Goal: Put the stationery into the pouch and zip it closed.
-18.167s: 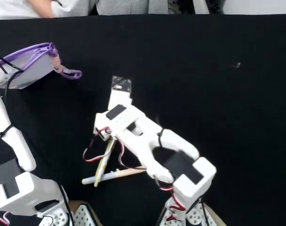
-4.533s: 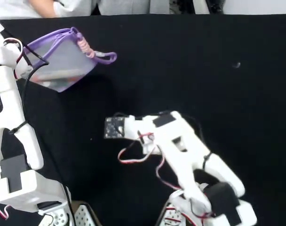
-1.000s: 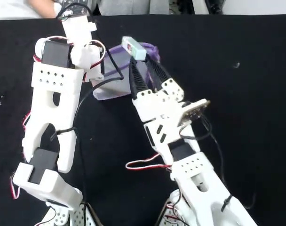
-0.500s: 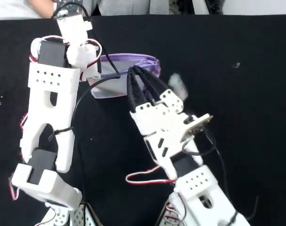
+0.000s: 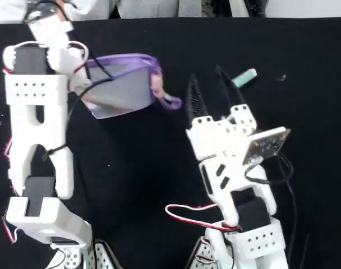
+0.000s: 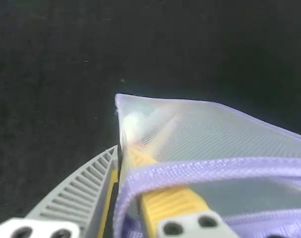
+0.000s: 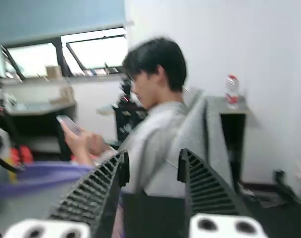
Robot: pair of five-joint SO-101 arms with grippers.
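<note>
The eraser [image 5: 244, 77] is no longer in the claw. A second ago it was pinched over the pouch's mouth, and now it lies on the black table [image 5: 305, 123], well apart from the purple mesh pouch [image 5: 123, 89]. The drop seems to have missed, so it needs fetching again. The pouch has swung leftward, hanging unzipped from the left gripper [image 6: 123, 151], which is clamped on its edge. The right gripper [image 5: 207, 75] stands spread wide, holding nothing.
</note>
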